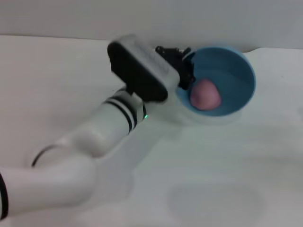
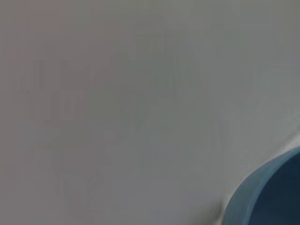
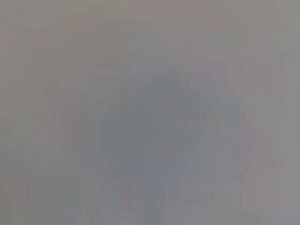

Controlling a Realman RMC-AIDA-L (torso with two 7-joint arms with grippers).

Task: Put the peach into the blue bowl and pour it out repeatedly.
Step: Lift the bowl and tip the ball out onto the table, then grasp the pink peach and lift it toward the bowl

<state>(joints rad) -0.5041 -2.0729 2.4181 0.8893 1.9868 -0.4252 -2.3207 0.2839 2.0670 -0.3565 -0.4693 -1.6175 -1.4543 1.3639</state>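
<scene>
The light-blue bowl (image 1: 234, 71) is at the back right of the white table in the head view, tipped so its opening faces me. The pink peach (image 1: 205, 94) rests inside it against the lower wall. My left gripper (image 1: 184, 75) reaches in from the left and is shut on the bowl's left rim, holding it tilted. In the left wrist view only a slice of the blue bowl (image 2: 269, 197) shows against the grey wall. My right arm and gripper are out of view; the right wrist view shows only plain grey surface.
The white table (image 1: 222, 179) stretches in front of and to the left of the bowl. A pale wall (image 1: 151, 16) runs close behind the bowl at the table's far edge.
</scene>
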